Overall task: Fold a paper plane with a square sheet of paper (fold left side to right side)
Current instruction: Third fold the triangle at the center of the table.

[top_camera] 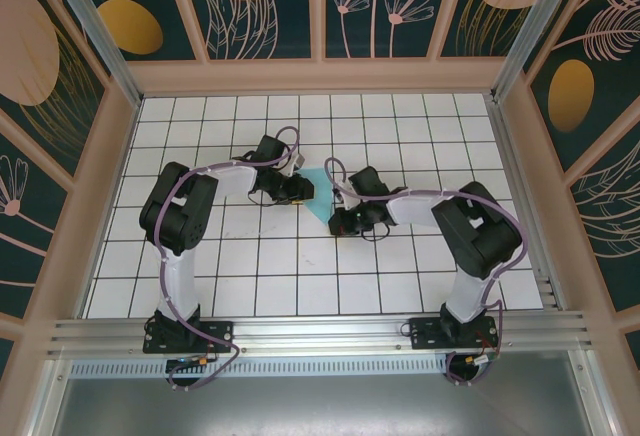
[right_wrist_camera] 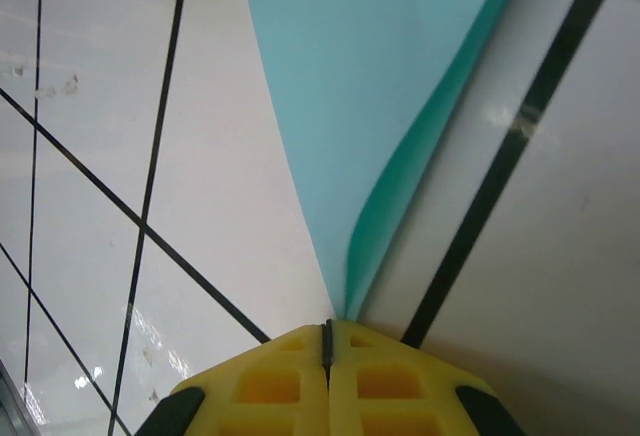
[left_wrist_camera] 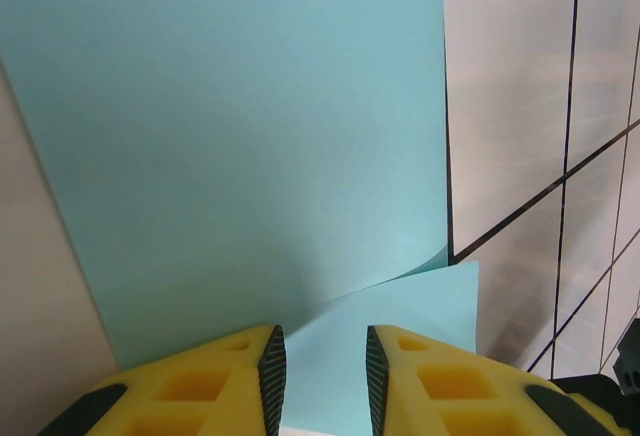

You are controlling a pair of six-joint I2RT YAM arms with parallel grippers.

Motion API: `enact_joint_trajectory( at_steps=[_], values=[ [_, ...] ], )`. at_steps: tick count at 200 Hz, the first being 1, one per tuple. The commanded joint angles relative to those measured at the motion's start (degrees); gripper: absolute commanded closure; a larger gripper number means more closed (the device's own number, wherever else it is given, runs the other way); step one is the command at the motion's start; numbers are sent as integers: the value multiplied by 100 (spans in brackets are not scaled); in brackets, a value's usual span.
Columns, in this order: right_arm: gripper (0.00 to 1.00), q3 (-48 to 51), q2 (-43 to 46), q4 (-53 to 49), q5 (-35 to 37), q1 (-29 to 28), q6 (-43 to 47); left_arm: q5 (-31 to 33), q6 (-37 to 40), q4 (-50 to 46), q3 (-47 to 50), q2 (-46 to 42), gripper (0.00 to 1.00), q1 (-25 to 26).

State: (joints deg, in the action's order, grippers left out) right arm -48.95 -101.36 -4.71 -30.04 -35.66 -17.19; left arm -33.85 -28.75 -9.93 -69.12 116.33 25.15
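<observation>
The square sheet of paper is light turquoise and lies on the white grid table between the two arms, partly folded over itself. In the left wrist view the paper spreads wide, with a curled upper layer over a lower one. My left gripper stands open above it, paper showing in the gap between its yellow fingers. From above, the left gripper sits at the sheet's left edge. My right gripper is at the sheet's near corner. In its own view, the right gripper is shut, and the paper narrows to a doubled tip that ends in the jaw seam.
The table is walled by a wooden frame at the back and both sides. A metal rail carrying both arm bases runs along the near edge. Open tiles lie in front of the grippers and at the back.
</observation>
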Motion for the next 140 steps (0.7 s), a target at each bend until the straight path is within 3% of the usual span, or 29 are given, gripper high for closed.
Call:
enact_joint_trajectory(
  at_steps=[1,50,140],
  values=[
    [92,18,416,-744,-126,18,-109,484,133,-202,35,269,68,-10],
    [91,-466,677,-564,-601,-2,-210,481,126,-193,48,226,68,-10],
    [95,-1075,-651,-804,192,7,-269,492,139,-194,22,193,66,-10]
  ],
)
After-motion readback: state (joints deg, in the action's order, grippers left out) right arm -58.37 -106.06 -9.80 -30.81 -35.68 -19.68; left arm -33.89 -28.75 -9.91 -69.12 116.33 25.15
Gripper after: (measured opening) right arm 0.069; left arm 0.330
